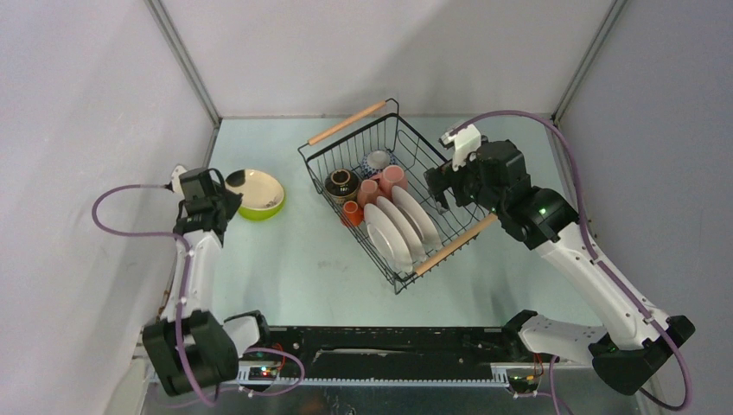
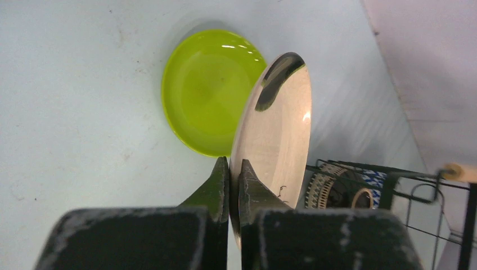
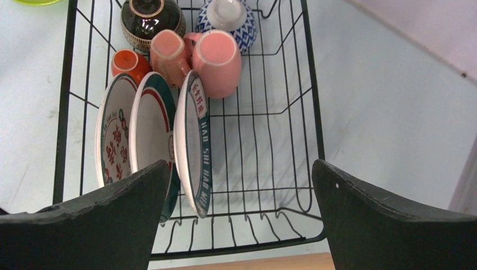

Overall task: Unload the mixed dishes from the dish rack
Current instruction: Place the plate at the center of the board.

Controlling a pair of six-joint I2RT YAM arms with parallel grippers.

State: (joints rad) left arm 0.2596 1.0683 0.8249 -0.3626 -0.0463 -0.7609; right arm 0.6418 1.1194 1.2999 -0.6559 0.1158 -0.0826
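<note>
The black wire dish rack stands mid-table with wooden handles. In it three white plates stand on edge, with two pink mugs, an orange cup, a dark bowl and a blue-and-white bowl behind them. My right gripper hangs open over the rack's near right part, beside the plates, holding nothing. Left of the rack, my left gripper is shut on the rim of a cream saucer, held on edge over a lime-green plate.
The green plate lies on the pale table left of the rack. The rack's near wooden handle sits just under my right gripper. White walls close in the table on the left, back and right.
</note>
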